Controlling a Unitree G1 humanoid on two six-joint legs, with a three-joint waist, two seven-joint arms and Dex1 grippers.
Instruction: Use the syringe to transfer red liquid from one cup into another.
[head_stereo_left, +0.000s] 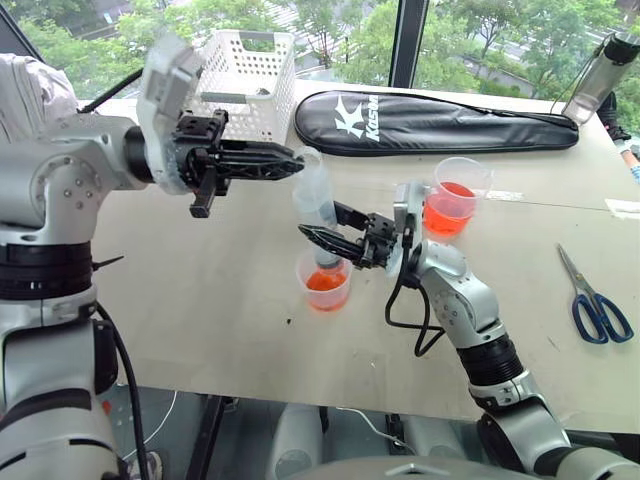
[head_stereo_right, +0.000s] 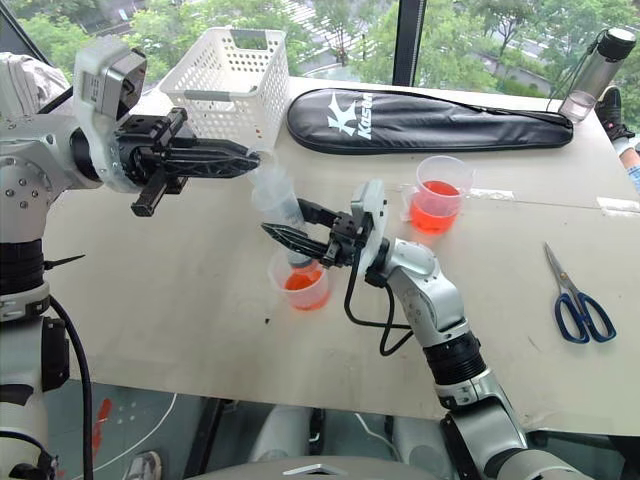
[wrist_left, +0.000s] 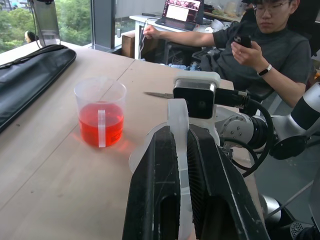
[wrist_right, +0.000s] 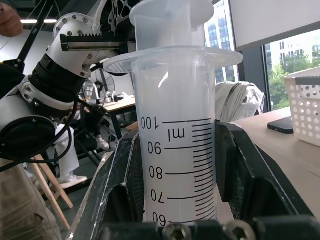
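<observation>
The right gripper (head_stereo_right: 288, 232) is squeezing the syringe (head_stereo_right: 279, 205) barrel tight. The left gripper (head_stereo_right: 252, 156) is pinching its plunger top. The syringe is standing over the small cup (head_stereo_right: 301, 283), near the desk's (head_stereo_right: 180, 310) front edge. I think it is set to draw red liquid (head_stereo_right: 301, 281) up; next, pull gently. The big cup (head_stereo_right: 437, 193) is sitting well apart, toward the back, with open desk all around.

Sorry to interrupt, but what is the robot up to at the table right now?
It is working a syringe with both arms. The right gripper is shut on the barrel, holding it over the shorter cup, which has some red liquid in it. The left gripper is shut on the plunger top. The taller cup stands apart, part full.
</observation>
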